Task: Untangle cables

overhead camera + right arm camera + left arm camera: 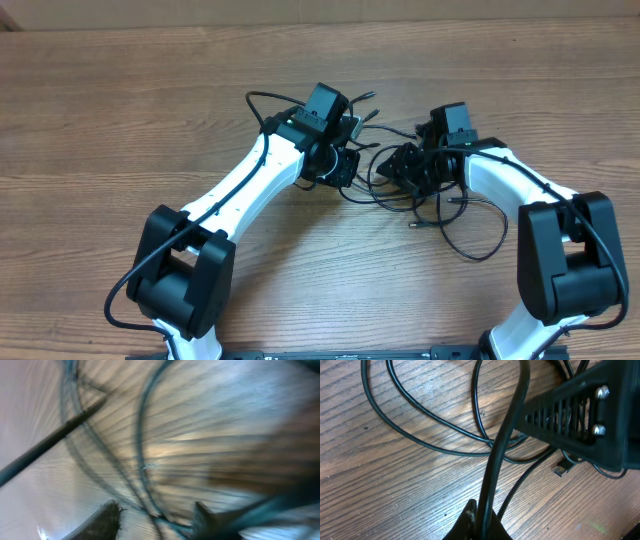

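Note:
The thin black cables lie in a tangle on the wooden table between my two grippers, and one loop trails toward the front right. My left gripper is raised at the tangle's left side. In the left wrist view its fingers are shut on one cable that runs up between them. A small plug lies on the wood nearby. My right gripper is at the tangle's right side. Its wrist view is blurred, showing open fingers with cable strands passing between them.
The wooden table extends all round the tangle. The right gripper's slotted black finger reaches across the top right of the left wrist view, close to my left gripper. Both white arms come in from the front edge.

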{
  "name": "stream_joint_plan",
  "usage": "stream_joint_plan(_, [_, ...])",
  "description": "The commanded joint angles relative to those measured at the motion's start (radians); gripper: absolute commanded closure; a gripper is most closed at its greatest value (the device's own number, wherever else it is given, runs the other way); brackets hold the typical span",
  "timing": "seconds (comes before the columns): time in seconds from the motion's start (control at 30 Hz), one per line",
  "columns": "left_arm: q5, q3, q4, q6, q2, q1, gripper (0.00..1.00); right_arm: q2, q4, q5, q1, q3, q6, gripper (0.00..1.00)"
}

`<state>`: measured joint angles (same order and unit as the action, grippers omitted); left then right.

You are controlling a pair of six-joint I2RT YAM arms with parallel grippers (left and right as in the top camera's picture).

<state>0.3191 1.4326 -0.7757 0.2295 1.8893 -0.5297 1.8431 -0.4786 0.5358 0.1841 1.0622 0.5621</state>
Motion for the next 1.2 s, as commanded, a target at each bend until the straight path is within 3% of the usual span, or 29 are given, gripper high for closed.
stream_joint_plan(0.0, [0.010,0.007,-0.003,-0.025,0.014,-0.001,0.96,0.006,0.006,0.085,-0.002,0.043,-0.026,0.83])
stream_joint_plan(0.1, [0.010,0.007,-0.005,-0.025,0.014,-0.001,0.96,0.006,-0.038,0.080,-0.002,0.042,0.044,0.96])
stream_joint_plan(0.43, [0.010,0.007,-0.010,-0.025,0.014,-0.001,0.96,0.006,-0.140,0.068,0.039,0.042,0.109,0.96])
stream_joint_plan(0.47, [0.010,0.007,-0.010,-0.027,0.014,-0.001,0.96,0.006,-0.140,0.066,0.042,0.042,0.116,0.89])
stream_joint_plan(0.5, [0.010,0.007,-0.011,-0.029,0.014,-0.001,0.96,0.006,-0.140,0.059,0.045,0.042,0.120,0.76])
stream_joint_plan(0.53, [0.010,0.007,-0.011,-0.029,0.014,-0.001,0.96,0.006,-0.139,0.048,0.045,0.042,0.120,0.71])
stream_joint_plan(0.7, [0.011,0.007,-0.011,-0.028,0.014,-0.001,0.96,0.006,-0.164,0.023,0.046,0.042,0.131,0.65])
stream_joint_plan(0.77, [0.010,0.007,-0.013,-0.029,0.014,-0.001,0.96,0.006,-0.167,0.080,0.047,0.042,0.130,0.73])
stream_joint_plan(0.83, [0.011,0.007,-0.014,-0.029,0.014,-0.001,0.96,0.006,-0.169,0.146,0.051,0.042,0.130,0.94])
stream_joint_plan(1.0, [0.011,0.007,-0.014,-0.029,0.014,-0.001,0.96,0.006,-0.184,0.232,0.053,0.042,0.158,0.96])
stream_joint_plan(1.17, [0.011,0.007,-0.013,-0.029,0.014,-0.001,0.96,0.006,-0.144,0.190,0.053,0.042,0.181,0.96])
